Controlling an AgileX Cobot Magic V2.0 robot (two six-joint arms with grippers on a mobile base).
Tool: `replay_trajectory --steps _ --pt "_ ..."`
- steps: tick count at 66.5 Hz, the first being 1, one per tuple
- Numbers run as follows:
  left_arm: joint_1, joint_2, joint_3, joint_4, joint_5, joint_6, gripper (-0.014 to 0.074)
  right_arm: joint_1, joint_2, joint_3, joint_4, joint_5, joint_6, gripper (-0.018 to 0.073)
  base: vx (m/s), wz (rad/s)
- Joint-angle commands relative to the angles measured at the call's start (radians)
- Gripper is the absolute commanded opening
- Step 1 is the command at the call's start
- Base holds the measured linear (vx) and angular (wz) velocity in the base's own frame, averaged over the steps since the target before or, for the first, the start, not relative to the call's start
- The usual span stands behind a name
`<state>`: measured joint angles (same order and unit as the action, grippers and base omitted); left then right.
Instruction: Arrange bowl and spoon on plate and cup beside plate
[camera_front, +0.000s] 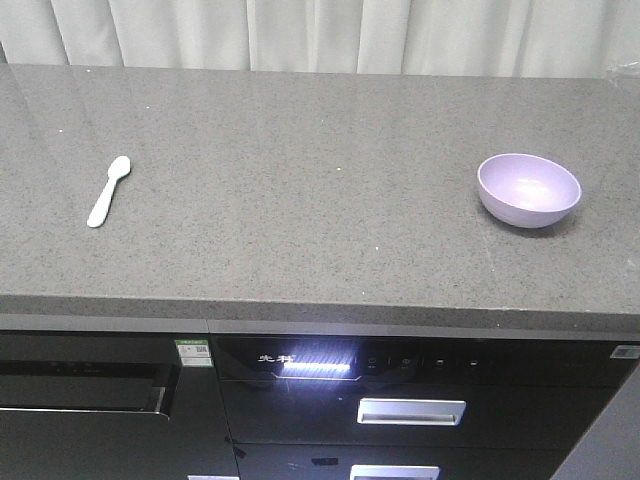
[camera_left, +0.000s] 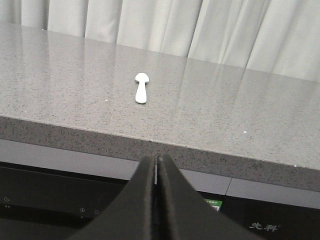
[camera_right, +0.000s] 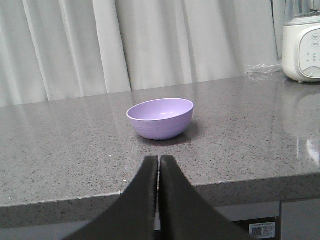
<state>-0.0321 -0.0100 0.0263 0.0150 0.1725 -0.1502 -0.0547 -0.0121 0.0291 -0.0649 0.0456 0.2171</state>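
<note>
At the very start of the job, by the look of it: nothing lifted, nothing set on a plate. Small purple bowl (camera_front: 528, 189) sitting upright on the grey table (camera_front: 300, 230), over on the right side, about midway between the near edge and the far edge. Pale spoon (camera_front: 109, 190) lying flat on the left side, well apart from the bowl, head pointing far, handle pointing near. No plate and no cup in any of the views, so hard to say where the bowl and spoon should end up. Left tool (camera_left: 156, 167) shut tight, two dark fingers pressed together, holding nothing, touching nothing, out in front of the table's near edge and lined up with the spoon. Right tool (camera_right: 158, 165) just the same: closed, empty, out in front of the near edge, aimed straight at the bowl. Next, most likely: open one tool wide, reach out over the table, come down on the bowl's rim or on the spoon's handle. Tricky with the spoon, so flat and thin against the table, and easy to slip off. Easier with the bowl, one finger inside the rim and one outside. Far behind, a white curtain (camera_front: 320, 30), plus a white machine (camera_right: 301, 42) at the far right in the right wrist view.
</note>
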Motion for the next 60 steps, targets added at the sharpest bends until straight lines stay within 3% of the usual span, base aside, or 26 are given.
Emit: replay_trajectory --steps 1,60 --pt "0.000 -0.015 0.026 -0.001 -0.071 -0.009 -0.0007 -0.006 -0.009 0.008 -0.009 -0.070 -0.007 -0.0004 0.06 0.01" --pt "0.000 -0.015 0.026 -0.001 -0.071 -0.009 -0.0007 -0.006 -0.009 0.008 -0.009 -0.070 -0.007 -0.0004 0.06 -0.01"
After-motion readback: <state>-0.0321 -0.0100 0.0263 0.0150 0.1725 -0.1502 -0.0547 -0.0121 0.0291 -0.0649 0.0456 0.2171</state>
